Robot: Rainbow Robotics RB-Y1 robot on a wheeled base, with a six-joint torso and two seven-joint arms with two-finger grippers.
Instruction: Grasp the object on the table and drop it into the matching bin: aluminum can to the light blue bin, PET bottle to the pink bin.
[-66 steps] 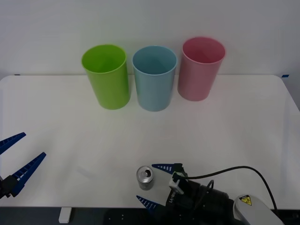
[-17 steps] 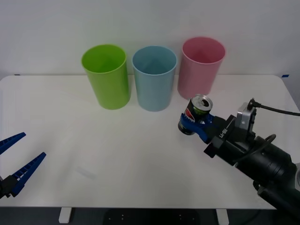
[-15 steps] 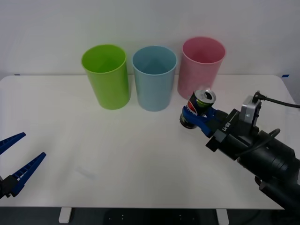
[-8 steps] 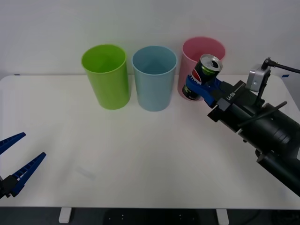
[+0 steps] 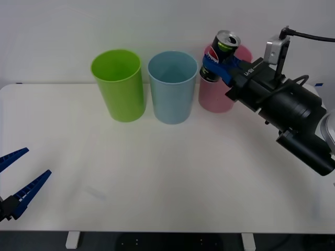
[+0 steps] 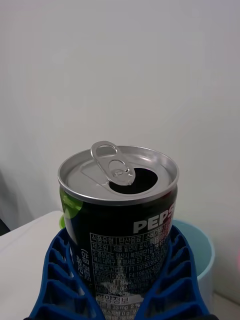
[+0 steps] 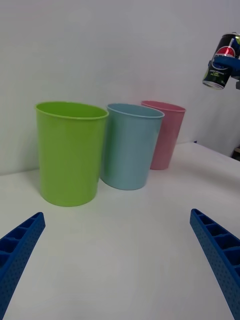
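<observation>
White worktop point(image 5: 167, 172) runs wide under a pale wall, with a lime green bin point(image 5: 118, 85), the light blue bin point(image 5: 172, 86) and the pink bin point(image 5: 220, 83) in a row at its far side. High above the pink bin's rim, the right tool point(image 5: 217, 65) clamps the aluminum can point(image 5: 218, 49), tilted. Well above the table at the near left edge, the left tool point(image 5: 13, 180) hovers with fingers spread.

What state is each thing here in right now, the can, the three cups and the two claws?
Aluminum can: lifted, tilted, tab opened, above the pink bin's rim.
Right gripper: shut on the can.
Left gripper: open, idle near the table's front edge.
Light blue bin: upright.
Pink bin: upright.
Lime green bin: upright.
</observation>
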